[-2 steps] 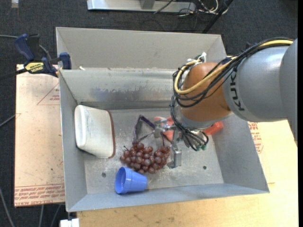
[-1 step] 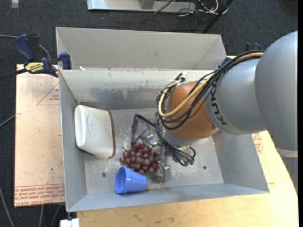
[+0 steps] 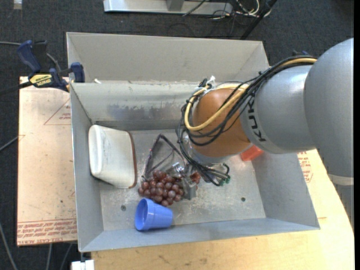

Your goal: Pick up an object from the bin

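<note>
Bin [image 3: 254,205] contents: white rectangular tub [image 3: 111,155] at left, blue plastic cup [image 3: 152,215] on its side at front, bunch of dark red grapes [image 3: 162,188] mid-floor. Gripper [image 3: 188,182] is low at the bunch's right edge. Whether it grips: cannot tell.

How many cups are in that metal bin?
1. The blue cup lies on its side by the bin's front wall, next to the grapes. The arm covers part of the bin, so another may be hidden.

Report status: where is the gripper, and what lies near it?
Gripper low, at right edge of the dark red grape bunch. Blue cup on its side just in front. White tub left, apart.
</note>
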Action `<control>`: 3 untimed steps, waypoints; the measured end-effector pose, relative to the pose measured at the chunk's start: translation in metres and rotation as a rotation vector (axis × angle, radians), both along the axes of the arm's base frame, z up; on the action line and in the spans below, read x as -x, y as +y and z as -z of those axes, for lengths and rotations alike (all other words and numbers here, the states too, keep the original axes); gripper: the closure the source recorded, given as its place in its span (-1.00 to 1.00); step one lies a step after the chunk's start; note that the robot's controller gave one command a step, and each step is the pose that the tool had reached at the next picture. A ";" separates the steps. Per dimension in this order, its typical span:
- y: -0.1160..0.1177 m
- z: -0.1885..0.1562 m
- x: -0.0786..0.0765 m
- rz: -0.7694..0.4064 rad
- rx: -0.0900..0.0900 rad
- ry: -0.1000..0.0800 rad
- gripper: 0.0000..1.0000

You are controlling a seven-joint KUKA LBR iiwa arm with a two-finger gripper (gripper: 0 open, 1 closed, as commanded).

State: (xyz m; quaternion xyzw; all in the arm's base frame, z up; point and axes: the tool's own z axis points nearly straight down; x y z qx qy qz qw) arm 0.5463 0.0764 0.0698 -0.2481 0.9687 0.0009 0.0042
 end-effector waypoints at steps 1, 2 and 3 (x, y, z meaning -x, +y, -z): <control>0.000 0.000 0.000 0.000 0.000 0.000 1.00; -0.031 -0.114 -0.009 -0.277 0.001 -0.006 1.00; -0.030 -0.113 -0.009 -0.278 0.000 -0.003 1.00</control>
